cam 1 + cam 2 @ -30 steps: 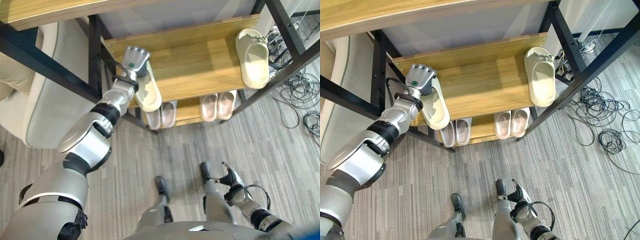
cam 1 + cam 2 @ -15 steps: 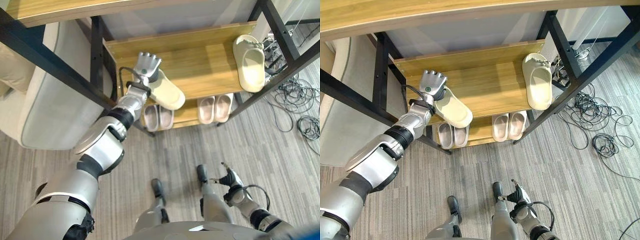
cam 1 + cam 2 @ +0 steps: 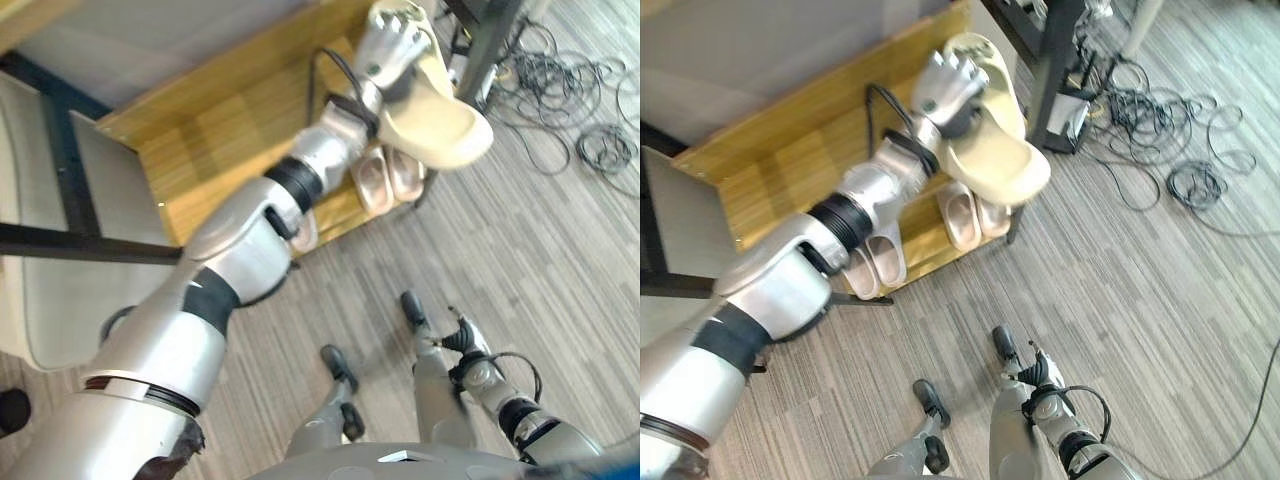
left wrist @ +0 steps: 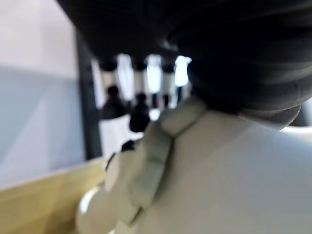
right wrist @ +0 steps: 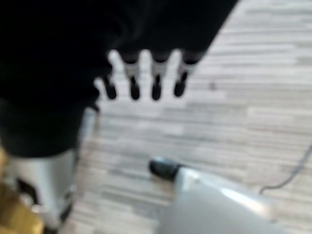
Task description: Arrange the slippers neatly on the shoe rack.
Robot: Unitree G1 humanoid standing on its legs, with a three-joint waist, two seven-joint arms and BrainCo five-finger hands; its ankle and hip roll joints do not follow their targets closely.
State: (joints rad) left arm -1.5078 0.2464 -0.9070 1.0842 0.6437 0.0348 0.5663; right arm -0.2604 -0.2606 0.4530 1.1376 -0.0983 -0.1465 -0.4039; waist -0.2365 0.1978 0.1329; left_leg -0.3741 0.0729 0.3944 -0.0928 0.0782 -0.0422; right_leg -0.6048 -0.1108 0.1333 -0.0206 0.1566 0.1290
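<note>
L hand (image 3: pixel 945 92) curled round cream slipper (image 3: pixel 995 150), held over R end of wooden middle shelf (image 3: pixel 790 160) of shoe rack, above pale slipper pairs (image 3: pixel 965 215) on lower shelf; R hand (image 5: pixel 146 78) low over grey floor (image 3: pixel 1120 280), fingers straight & apart, holding nothing.

Right hand (image 5: pixel 146 73) above striped floor (image 5: pixel 253 97)

Silver-grey arm (image 3: pixel 240 250), dark ribbed wrist, silver hand (image 3: pixel 392 45).
</note>
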